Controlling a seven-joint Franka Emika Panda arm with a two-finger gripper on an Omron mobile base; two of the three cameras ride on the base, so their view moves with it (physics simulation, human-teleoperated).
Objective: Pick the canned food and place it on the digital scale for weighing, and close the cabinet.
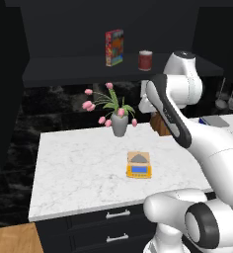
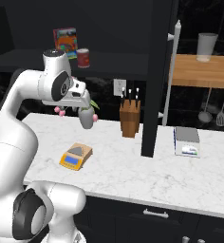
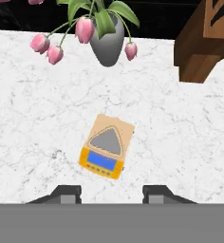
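We hold our gripper [image 3: 111,192] spread and empty above the digital scale [image 3: 107,145], while the canned food [image 1: 145,60] stands on the open cabinet [image 1: 89,66] shelf just beside the colourful box [image 1: 114,47]; rigid, smooth, probably slippery, it seems best pinched across its sides at mid-height.

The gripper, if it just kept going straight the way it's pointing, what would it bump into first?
Judging by the hand view, the gripper points down at the white marble counter. It would probably meet the small yellow-orange digital scale first, or bare counter just beside it; depth is hard to judge.
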